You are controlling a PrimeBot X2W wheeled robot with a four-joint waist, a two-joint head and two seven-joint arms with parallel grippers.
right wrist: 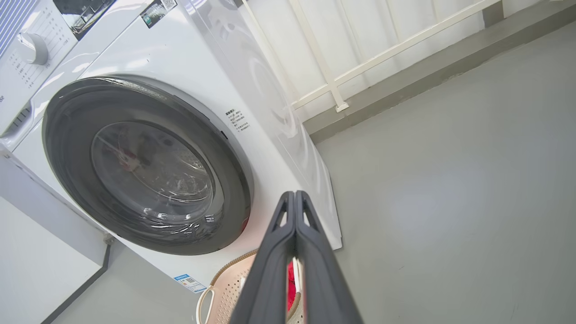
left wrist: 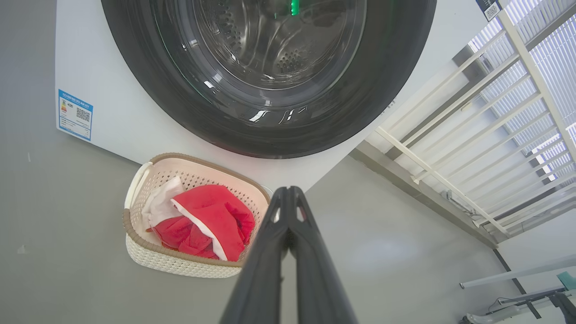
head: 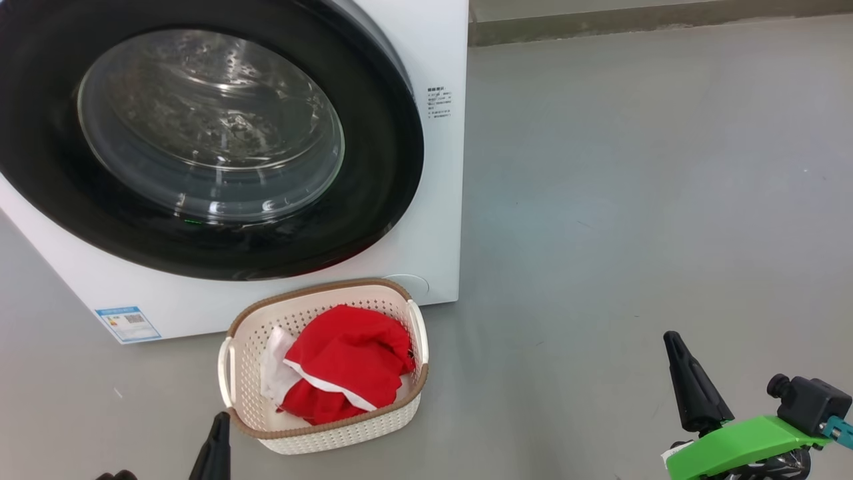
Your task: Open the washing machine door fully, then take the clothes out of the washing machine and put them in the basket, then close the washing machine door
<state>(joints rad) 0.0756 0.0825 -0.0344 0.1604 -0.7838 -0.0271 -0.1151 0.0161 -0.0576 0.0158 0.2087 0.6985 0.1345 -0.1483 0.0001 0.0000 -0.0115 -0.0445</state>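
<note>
- While the red and white clothes [head: 346,363] lie piled inside the basket [head: 333,437], both grippers are outside it and hold nothing.
- The basket stands on the grey floor [head: 600,200], with the washing machine [head: 440,200] right behind it.
- Behind and above the basket, the washing machine door [head: 206,127] lies flat against the white front, shut. The shiny drum shows through its round glass.
- The left gripper [head: 218,427] is just beside the basket's near left corner. Its two dark fingers are pressed together.
- In the left wrist view, those closed fingers point up past the basket's right end, with the clothes a little to their left.
- The right gripper [head: 673,343] is well apart from the basket, off to its right, over bare floor. Its fingers are pressed together too.
- In the right wrist view, a bit of the basket and some red cloth peek out from behind the closed fingers.
- A small blue label [head: 128,324] sits on the machine, to the left of the basket.
</note>
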